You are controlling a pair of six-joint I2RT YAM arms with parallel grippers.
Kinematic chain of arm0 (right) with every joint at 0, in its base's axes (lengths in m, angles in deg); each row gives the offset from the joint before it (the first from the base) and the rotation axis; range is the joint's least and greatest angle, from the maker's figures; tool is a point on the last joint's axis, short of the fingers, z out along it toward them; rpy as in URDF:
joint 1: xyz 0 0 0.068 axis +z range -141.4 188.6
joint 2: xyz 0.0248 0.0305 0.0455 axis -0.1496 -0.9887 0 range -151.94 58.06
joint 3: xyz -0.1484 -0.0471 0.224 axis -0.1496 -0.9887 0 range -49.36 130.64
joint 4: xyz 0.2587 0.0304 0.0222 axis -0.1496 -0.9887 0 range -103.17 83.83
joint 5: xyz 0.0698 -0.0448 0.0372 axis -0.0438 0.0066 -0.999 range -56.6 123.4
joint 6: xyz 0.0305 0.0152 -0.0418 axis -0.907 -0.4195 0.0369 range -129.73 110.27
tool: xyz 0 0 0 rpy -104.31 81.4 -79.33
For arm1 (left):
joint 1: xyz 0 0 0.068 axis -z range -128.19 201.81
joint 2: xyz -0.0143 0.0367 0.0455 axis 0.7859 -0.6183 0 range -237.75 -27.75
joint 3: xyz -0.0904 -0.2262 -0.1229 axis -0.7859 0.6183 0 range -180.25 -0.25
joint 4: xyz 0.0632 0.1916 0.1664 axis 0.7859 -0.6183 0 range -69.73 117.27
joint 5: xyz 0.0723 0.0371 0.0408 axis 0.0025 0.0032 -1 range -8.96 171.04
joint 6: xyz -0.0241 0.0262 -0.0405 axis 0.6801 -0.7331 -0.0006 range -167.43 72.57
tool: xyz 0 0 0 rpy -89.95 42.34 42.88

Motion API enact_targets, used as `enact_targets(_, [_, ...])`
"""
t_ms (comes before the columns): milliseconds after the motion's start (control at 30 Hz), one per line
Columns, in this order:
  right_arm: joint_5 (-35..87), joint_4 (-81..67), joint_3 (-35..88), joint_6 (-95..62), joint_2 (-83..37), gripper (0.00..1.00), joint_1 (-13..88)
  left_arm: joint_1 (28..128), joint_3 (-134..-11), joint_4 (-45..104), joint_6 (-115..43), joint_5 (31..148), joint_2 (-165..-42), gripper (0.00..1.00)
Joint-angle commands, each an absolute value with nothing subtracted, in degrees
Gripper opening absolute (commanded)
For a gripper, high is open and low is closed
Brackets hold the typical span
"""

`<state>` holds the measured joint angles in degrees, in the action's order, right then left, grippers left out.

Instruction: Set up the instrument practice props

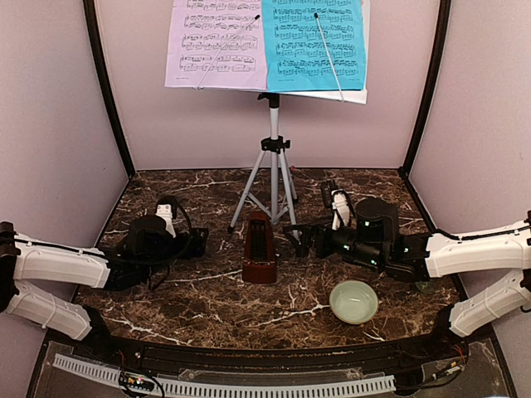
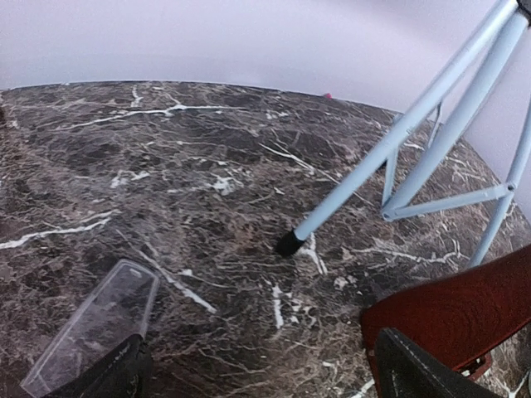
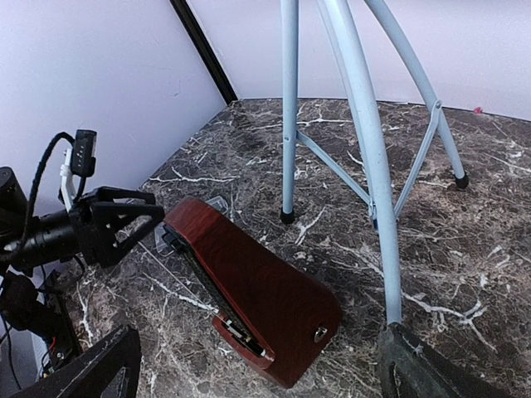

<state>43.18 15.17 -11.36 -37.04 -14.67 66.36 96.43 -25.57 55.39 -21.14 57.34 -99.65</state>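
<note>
The silver tripod music stand [image 1: 273,157] stands at the back with a lavender page [image 1: 217,43] and a cyan page [image 1: 315,46] on its desk. The reddish-brown metronome [image 1: 259,251] stands in front of the tripod with its front uncovered; it also shows in the right wrist view [image 3: 257,290]. Its clear cover [image 2: 93,330] lies on the table by my left gripper's left finger, and part of it shows behind the metronome [image 3: 214,204]. My left gripper [image 1: 199,242] [image 2: 265,377] is open and empty, left of the metronome. My right gripper [image 1: 300,239] [image 3: 257,373] is open, right of it.
A pale green bowl [image 1: 354,301] sits on the marble table [image 1: 182,311] at the front right, near my right arm. The tripod's feet [image 2: 290,243] [image 3: 286,217] rest close to both grippers. Pink walls enclose the back and sides.
</note>
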Motion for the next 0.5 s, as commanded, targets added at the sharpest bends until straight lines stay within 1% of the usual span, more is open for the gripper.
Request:
enact_targets(0, [44.90, 14.54, -11.72, -37.00, -13.49, 1.00, 66.54, 91.18, -23.56, 53.69, -20.09, 61.64, -92.26, 0.96])
enact_targets(133, [45.17, 14.14, -11.65, -37.19, -13.33, 1.00, 66.26, 87.67, -25.18, 49.57, -22.86, 63.71, -87.91, 0.98])
enact_targets(267, [45.54, 13.83, -11.94, -37.42, -12.57, 1.00, 65.72, 81.77, -26.84, 46.41, -23.48, 68.44, -84.82, 0.99])
enact_targets(467, [45.57, 12.14, -11.49, -36.23, -10.85, 1.00, 63.85, 76.89, -33.75, 38.41, -25.42, 73.79, -86.58, 0.99])
